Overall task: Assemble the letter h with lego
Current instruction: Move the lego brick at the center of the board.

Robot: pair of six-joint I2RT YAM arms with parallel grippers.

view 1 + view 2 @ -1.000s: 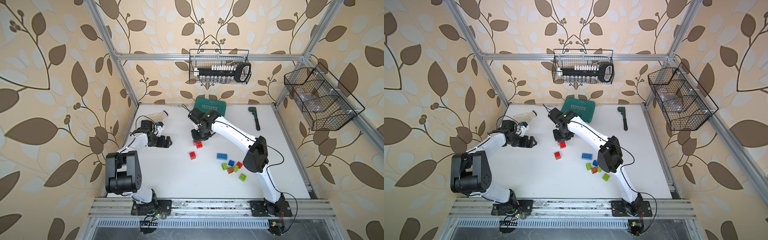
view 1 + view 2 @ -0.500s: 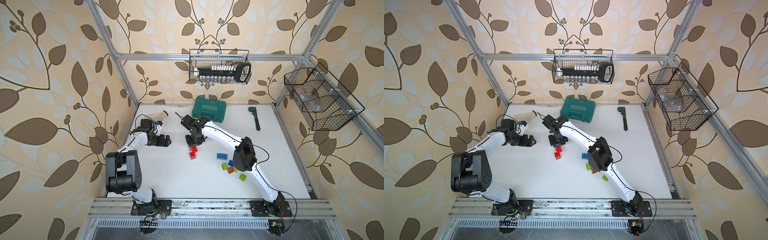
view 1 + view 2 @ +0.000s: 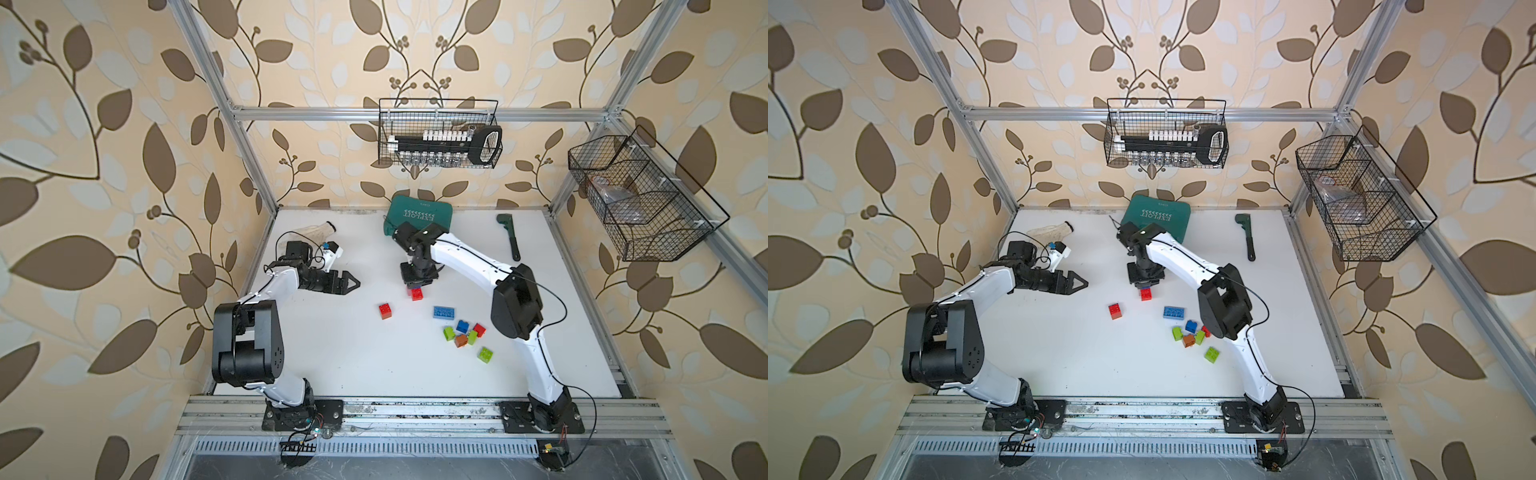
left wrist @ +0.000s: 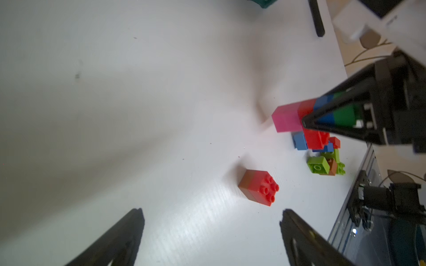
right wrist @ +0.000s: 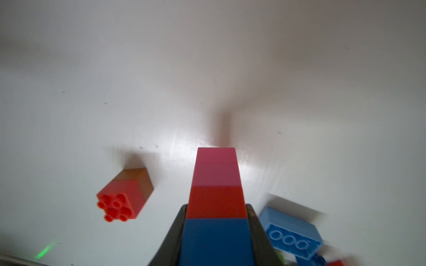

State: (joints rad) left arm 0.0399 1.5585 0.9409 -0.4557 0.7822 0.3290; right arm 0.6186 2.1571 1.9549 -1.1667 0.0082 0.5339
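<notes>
The right gripper (image 5: pixel 216 208) grasps an upright pink-red-blue-green lego stack (image 5: pixel 216 175), pink end toward the surface (image 3: pixel 332 353), while the left gripper (image 4: pixel 211 213) hangs released well apart, loose lego bricks (image 3: pixel 463 332) lie near, the teal case (image 3: pixel 419 216) sits closed, the back wire basket (image 3: pixel 494 164) holds a socket rail (image 3: pixel 432 143), and the side wire basket (image 3: pixel 665 232) holds clear plastic (image 3: pixel 606 193).

Left pincer (image 4: pixel 211 213) wide; right pincer (image 5: pixel 216 208) clamped, wrist downward.

Brick column (image 3: pixel 417 294) sat in right gripper (image 5: pixel 216 208) over mid-table (image 3: pixel 353 374). Short stack (image 3: pixel 385 311) front-left of it, long brick (image 3: pixel 444 312) front-right, brick pile (image 3: pixel 464 332) nearer front. Case (image 3: pixel 419 216) behind column, wrench (image 3: pixel 510 237) back right.
</notes>
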